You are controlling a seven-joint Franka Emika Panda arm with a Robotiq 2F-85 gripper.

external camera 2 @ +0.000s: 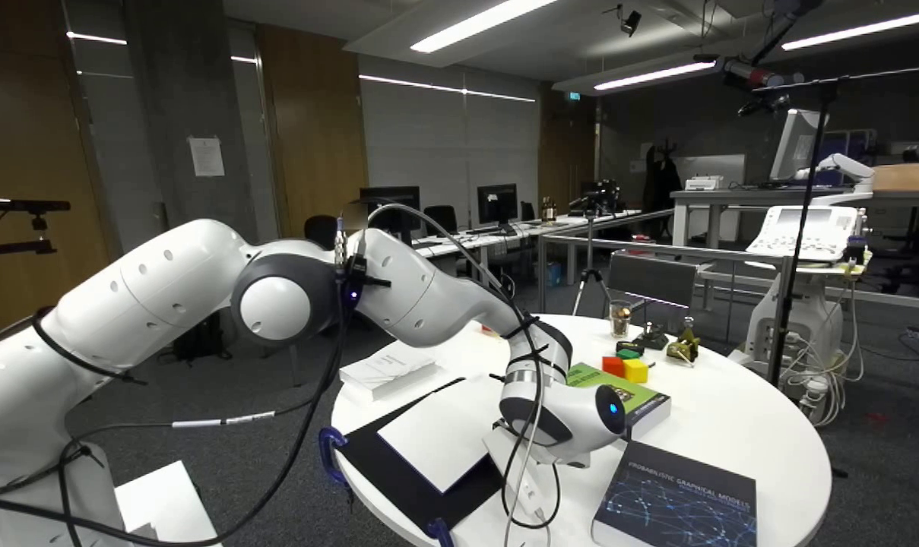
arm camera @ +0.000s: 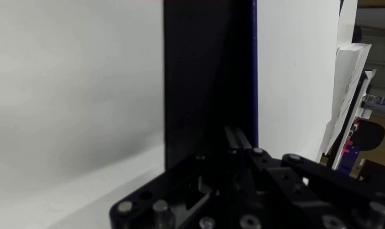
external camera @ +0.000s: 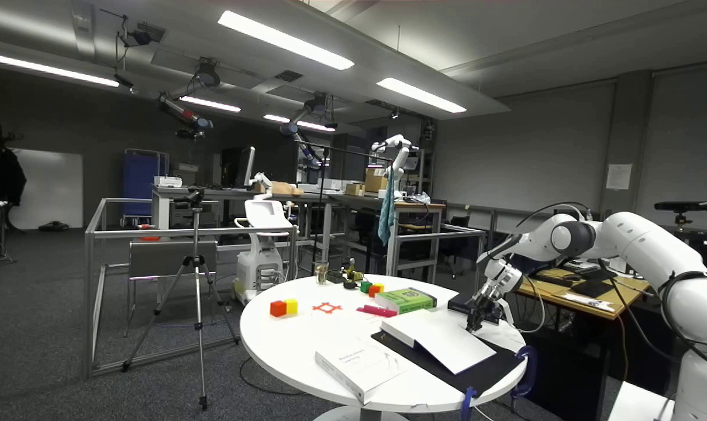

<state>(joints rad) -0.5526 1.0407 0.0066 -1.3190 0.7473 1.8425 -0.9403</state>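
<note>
My gripper (external camera: 471,327) is low over the round white table (external camera: 295,345), beside the edge of a white sheet-like cover (external camera: 455,348). The cover slants from a white book or box (external camera: 409,327) over a black mat (external camera: 499,367). In the wrist view, the gripper's fingers (arm camera: 233,128) lie together, with nothing seen between them. They are over the dark strip of mat (arm camera: 195,79), close to the blue edge of the cover (arm camera: 294,73). I cannot tell whether they touch it. The cover (external camera 2: 440,437) also shows in an exterior view, where the wrist hides the fingers.
A dark book (external camera 2: 679,494) and a green book (external camera 2: 619,395) lie near the wrist. A white book (external camera: 362,365) lies at the near edge. Blue clamps (external camera: 526,371) grip the rim. Coloured cubes (external camera: 283,307), a red frame (external camera: 327,307) and a glass (external camera: 321,273) stand farther off.
</note>
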